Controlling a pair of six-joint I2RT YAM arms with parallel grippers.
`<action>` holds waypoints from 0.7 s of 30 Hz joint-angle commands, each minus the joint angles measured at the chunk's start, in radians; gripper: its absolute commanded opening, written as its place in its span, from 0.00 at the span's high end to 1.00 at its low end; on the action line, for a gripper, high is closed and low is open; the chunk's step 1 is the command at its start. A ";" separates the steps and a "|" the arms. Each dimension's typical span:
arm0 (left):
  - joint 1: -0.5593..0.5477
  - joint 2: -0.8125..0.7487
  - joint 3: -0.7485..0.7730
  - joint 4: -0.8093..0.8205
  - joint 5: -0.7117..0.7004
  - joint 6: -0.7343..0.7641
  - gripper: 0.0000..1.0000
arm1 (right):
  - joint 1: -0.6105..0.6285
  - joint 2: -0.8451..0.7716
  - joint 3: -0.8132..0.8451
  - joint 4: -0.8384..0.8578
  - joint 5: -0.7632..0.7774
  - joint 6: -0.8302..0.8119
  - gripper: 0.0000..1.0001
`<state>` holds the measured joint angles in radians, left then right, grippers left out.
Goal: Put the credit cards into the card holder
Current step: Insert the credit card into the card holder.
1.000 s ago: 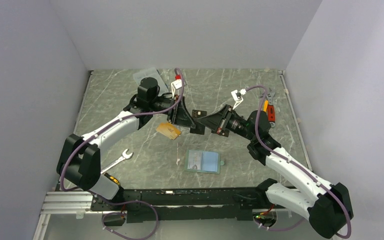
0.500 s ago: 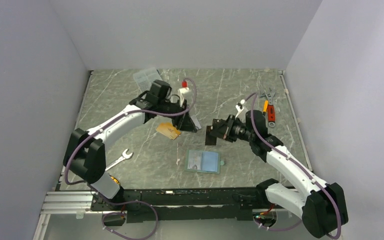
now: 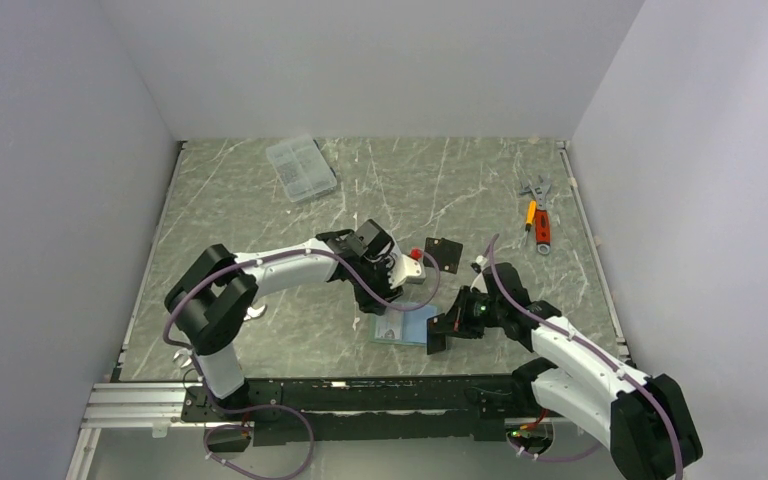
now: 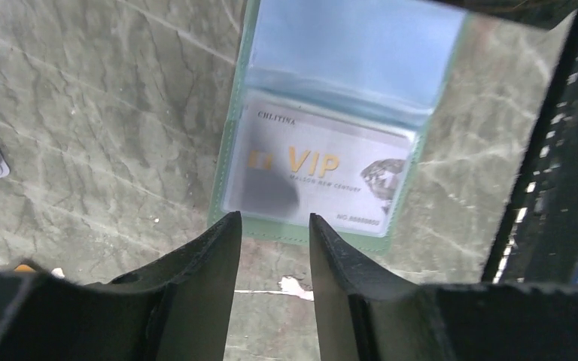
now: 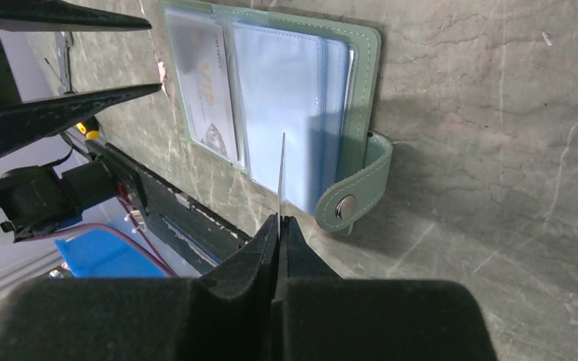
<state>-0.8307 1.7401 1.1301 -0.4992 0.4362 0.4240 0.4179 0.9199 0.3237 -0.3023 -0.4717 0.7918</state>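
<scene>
Marbled grey-green counter [image 3: 260,200] carries the opened card holder [image 5: 293,90], lying just beyond the left tool [image 4: 272,219], whose jaws stand apart around nothing. A VIP card [image 4: 320,169] sits in the pocket nearest it. The right tool [image 5: 278,222] is clenched on a thin card [image 5: 281,173], edge-on, pointing at the blue sleeves ahead.

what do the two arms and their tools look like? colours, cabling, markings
Left arm and right arm: white shells on the long links, chunky black joint housings. A purple cable runs loose outside each. Left tool and right tool: matte black wedge fingers tapering to the tips. Small red part by the left wrist. No readable markings.
</scene>
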 commanded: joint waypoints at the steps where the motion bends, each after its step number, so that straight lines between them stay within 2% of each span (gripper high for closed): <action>1: -0.030 0.010 -0.013 0.025 -0.108 0.093 0.58 | -0.004 -0.015 -0.009 -0.016 0.005 -0.015 1.00; 21: -0.072 0.050 -0.010 0.024 -0.182 0.109 0.64 | -0.060 -0.003 0.043 -0.062 0.011 -0.095 1.00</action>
<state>-0.8978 1.7813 1.1164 -0.4866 0.2871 0.5087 0.3622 0.9264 0.3191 -0.3584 -0.4541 0.7242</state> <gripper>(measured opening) 0.366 0.010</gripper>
